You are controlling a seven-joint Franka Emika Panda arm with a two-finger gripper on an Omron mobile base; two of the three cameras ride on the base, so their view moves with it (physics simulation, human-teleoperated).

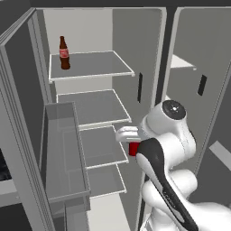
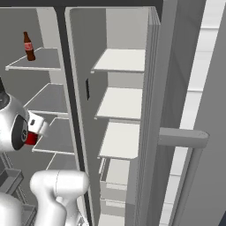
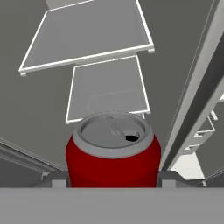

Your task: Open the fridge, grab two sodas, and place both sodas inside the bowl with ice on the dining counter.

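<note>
Red can [image 3: 113, 151] between tool [image 3: 111, 177] fingers

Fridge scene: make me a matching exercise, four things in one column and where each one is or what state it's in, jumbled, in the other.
Things:
1. bottle
2. can
3. fridge
4. door bin

Places or states:
A. both doors open
B. between the pincer fingers
C. standing on the top shelf
D. hanging on the inside of the left door

Pairs: 1-C, 2-B, 3-A, 4-D
</note>
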